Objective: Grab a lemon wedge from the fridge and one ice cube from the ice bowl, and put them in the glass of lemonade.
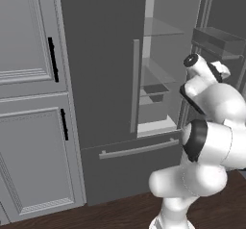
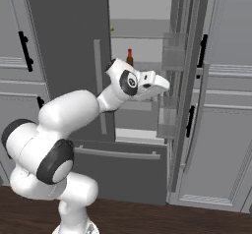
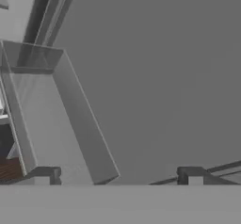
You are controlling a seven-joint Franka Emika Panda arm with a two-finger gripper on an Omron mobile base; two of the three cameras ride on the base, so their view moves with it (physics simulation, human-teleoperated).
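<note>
Gripper (image 3: 117, 173) jaws stood wide apart with nothing between them, the two dark fingertips (image 3: 45, 174) framing bare grey panel and a clear door bin (image 3: 56, 119) in the hand view. That spread made sense for an arm reaching in for something not yet taken. The fridge (image 1: 103, 79) had its right door (image 2: 184, 80) swung out, which left the glass shelves (image 1: 161, 28) exposed so the hand could enter from the front. In the right base view the arm's wrist (image 2: 133, 83) sat at the opening, at about the height of the middle shelf. A small brown bottle with a red cap (image 2: 130, 57) stood on a shelf just behind it. A tiny yellow-green speck (image 2: 112, 29) near the left edge of the upper shelf was probably the lemon wedge, though it was too small to be sure. It lay above the wrist, so the hand likely had to rise and turn toward it. The left door (image 2: 69, 41) stayed shut, narrowing the way in.
</note>
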